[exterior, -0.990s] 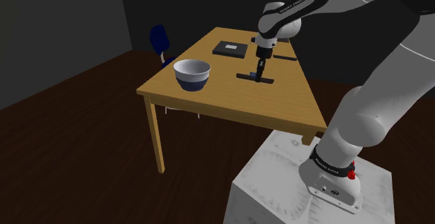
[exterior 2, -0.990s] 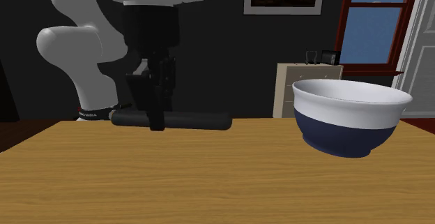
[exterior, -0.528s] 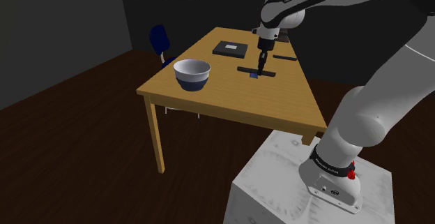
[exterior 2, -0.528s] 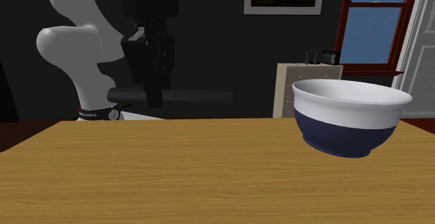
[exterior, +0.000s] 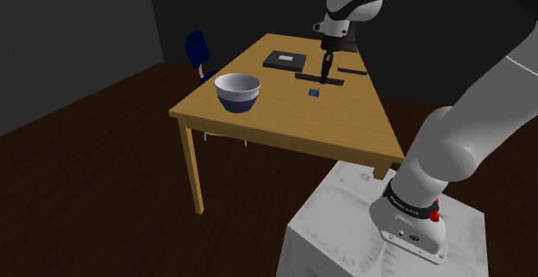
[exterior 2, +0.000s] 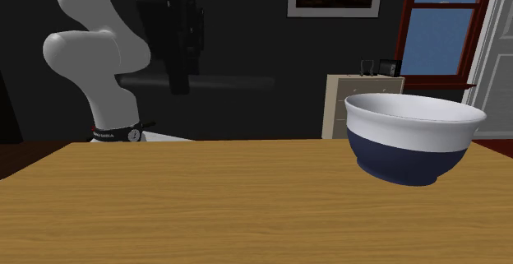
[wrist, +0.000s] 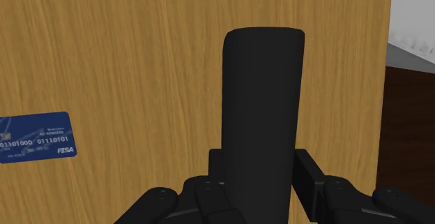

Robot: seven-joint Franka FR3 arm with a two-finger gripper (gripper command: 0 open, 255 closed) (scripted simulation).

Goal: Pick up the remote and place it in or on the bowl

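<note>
Holds the black remote point(wrist: 263, 104) mid-length in the clamped claw point(wrist: 261, 181), clear above the wooden surface point(wrist: 139, 62), well apart from the blue-and-white bowl point(exterior: 237, 91). Apparently mid-carry. Next: travel over the bowl, lower, release.

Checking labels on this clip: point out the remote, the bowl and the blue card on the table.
remote point(wrist: 263, 111), wrist view, middle of its black body.
bowl point(exterior 2: 401, 159), second exterior view, navy lower wall.
blue card point(wrist: 36, 137), wrist view, centre of its face.
</note>
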